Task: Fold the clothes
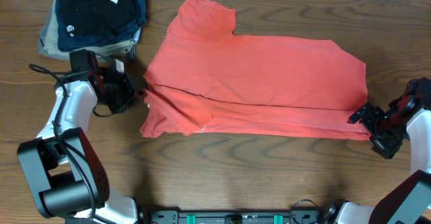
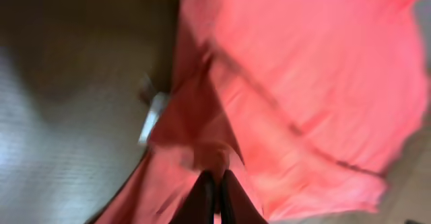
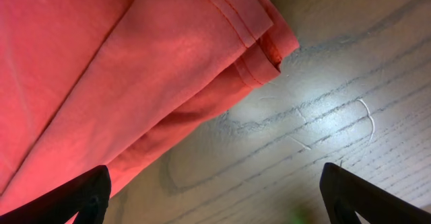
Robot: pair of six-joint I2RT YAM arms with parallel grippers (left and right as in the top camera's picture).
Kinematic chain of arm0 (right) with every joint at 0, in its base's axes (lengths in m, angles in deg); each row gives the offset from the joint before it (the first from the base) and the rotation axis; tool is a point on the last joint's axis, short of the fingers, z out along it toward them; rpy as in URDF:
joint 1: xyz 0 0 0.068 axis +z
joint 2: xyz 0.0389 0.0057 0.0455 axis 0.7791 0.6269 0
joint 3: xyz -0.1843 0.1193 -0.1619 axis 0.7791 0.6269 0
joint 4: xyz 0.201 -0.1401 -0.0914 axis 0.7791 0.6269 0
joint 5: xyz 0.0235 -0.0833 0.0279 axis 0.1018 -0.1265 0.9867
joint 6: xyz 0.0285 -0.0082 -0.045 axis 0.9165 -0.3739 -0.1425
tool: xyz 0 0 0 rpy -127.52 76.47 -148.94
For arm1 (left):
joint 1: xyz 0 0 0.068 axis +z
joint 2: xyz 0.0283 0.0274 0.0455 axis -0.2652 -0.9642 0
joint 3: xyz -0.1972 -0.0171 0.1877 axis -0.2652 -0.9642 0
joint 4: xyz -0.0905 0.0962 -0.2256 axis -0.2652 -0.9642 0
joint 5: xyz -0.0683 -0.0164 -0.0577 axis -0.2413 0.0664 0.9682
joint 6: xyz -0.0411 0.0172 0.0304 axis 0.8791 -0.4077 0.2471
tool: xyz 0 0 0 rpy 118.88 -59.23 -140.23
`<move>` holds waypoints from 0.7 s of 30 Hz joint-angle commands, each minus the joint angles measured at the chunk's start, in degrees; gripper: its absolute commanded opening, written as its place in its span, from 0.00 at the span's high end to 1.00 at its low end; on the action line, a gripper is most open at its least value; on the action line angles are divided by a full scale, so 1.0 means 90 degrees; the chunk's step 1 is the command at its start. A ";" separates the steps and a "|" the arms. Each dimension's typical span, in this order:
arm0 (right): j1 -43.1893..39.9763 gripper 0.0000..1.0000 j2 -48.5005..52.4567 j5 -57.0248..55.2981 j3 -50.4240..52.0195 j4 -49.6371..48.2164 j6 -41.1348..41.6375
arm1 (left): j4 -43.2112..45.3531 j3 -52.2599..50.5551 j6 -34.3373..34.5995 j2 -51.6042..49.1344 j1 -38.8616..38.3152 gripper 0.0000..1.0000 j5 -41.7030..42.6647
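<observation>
The coral-red T-shirt (image 1: 262, 83) is laid flat on the wooden surface (image 1: 269, 183), near its middle. It is folded lengthwise, so that a long edge of doubled cloth runs along the near side. One sleeve (image 1: 205, 15) is extended toward the far edge of the surface. No lettering is shown on the upper face.

At the shirt's left end, a ridge of cloth is drawn up toward the left hand (image 1: 141, 89). In the left wrist view, which is blurred, the left hand (image 2: 215, 190) is seen pressed together, with coral cloth pinched between its tips.

The right hand (image 1: 363, 116) is placed just beside the shirt's right near corner. In the right wrist view its fingers (image 3: 87, 197) are spread wide, with the stitched hem corner (image 3: 266, 46) lying ahead of them. Contact with the cloth cannot be determined.

Folded navy garments (image 1: 101, 9) are stacked on a khaki-grey garment (image 1: 50, 42) at the far left corner, apart from the shirt.
</observation>
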 commanded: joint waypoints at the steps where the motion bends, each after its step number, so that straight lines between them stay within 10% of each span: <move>1: 0.0063 0.03 -0.0005 0.0146 0.0019 -0.0019 -0.0095 | 0.0442 0.0097 0.0724 0.0024 -0.0146 0.94 0.0301; 10: 0.0063 0.03 -0.0005 0.0148 0.0019 -0.0022 -0.0095 | 0.2543 0.0097 0.1600 0.0022 -0.0998 0.94 0.0087; 21: 0.0063 0.03 -0.0005 0.0151 0.0107 -0.0068 -0.0095 | 0.3599 0.0095 0.1987 -0.0002 -0.1960 0.94 -0.2397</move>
